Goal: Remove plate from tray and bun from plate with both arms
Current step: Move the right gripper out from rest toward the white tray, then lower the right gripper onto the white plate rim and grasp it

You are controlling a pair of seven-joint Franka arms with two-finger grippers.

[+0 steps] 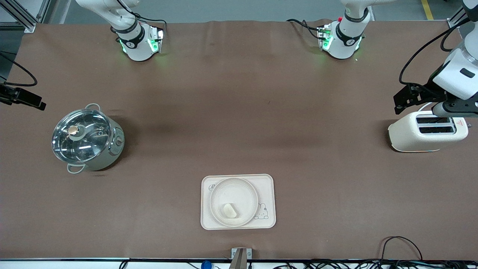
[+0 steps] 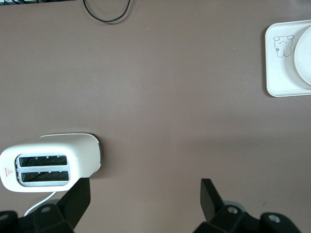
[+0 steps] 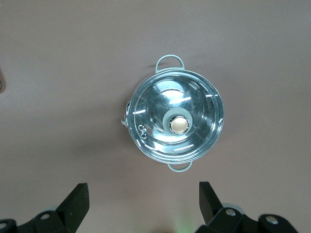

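The round cream plate [image 1: 234,201] lies on the rabbit tray [image 1: 267,186] near the front camera's edge of the table. The small pale bun [image 1: 230,210] lies in the plate. The plate's edge also shows in the left wrist view [image 2: 304,53]. My left gripper [image 1: 400,101] is open and empty, up over the table beside the toaster [image 1: 425,134]; its jaws stand wide apart in its wrist view [image 2: 146,187]. My right gripper [image 1: 37,102] is open and empty, up at the right arm's end of the table, near the pot [image 1: 87,140]; it also shows in its wrist view [image 3: 144,191].
The white toaster [image 2: 48,165] stands at the left arm's end. The steel pot with a glass lid [image 3: 175,121] stands at the right arm's end. A black cable [image 1: 399,243] loops at the table edge nearest the front camera.
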